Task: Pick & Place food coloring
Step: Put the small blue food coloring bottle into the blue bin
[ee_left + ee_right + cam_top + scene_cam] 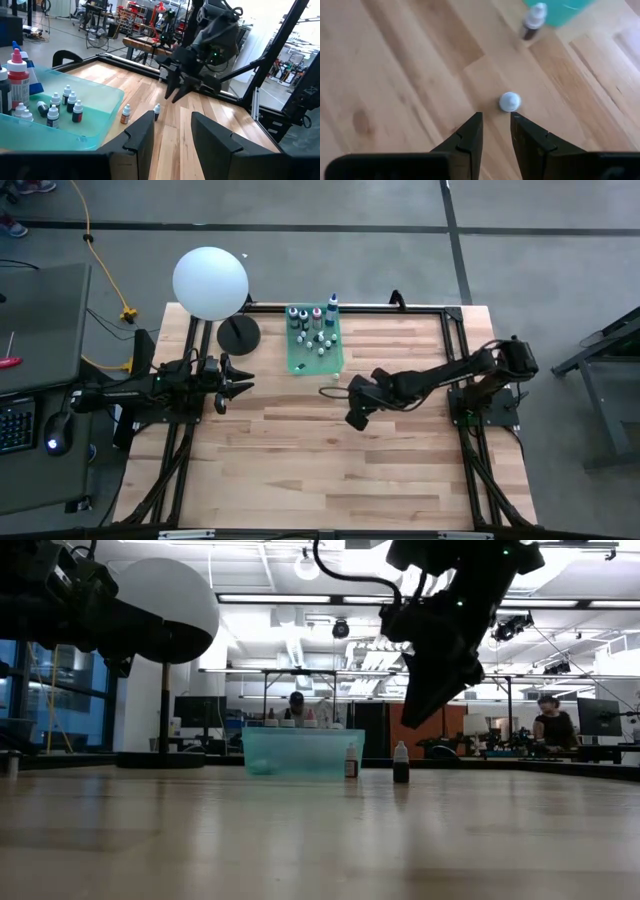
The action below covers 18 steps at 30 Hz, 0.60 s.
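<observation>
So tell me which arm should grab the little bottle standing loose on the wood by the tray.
Right. The right gripper hovers just above that loose bottle, fingers open and empty. The left gripper waits across the table, beyond the green tray.

A white ball lamp [210, 282] on a black round base [239, 335] stands at about ten o'clock on the wooden table [300, 460] — the translucent green tray [330, 360] sits at twelve. A yellow cable [95, 255] crosses the floor — keyboard [15, 428] and mouse [57, 432] at nine.

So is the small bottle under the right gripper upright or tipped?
Upright: the small bottle shows only its round white cap from above, and stands on the table in the low view.
</observation>
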Motion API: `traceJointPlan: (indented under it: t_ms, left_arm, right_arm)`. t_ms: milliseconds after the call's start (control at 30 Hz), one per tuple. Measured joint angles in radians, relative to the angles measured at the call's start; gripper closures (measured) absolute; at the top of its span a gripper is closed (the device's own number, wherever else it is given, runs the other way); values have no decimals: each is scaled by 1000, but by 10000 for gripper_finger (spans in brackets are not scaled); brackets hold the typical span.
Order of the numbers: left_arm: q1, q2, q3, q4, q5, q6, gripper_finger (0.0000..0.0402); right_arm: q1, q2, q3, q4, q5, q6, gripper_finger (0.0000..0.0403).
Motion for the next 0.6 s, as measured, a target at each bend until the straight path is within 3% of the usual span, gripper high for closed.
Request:
traceJointPlan:
  t_ms: [167,367,600]
  left_arm:
    - [0,0,0,0,0,0,273]
    - [0,0,0,0,0,0,273]
    - [0,0,0,0,0,0,273]
  right_arm:
    - [24,0,0,-6,24,-42,261]
    - [35,1,-16,2,106,50,176]
    - [37,1,-100,120,113,95,151]
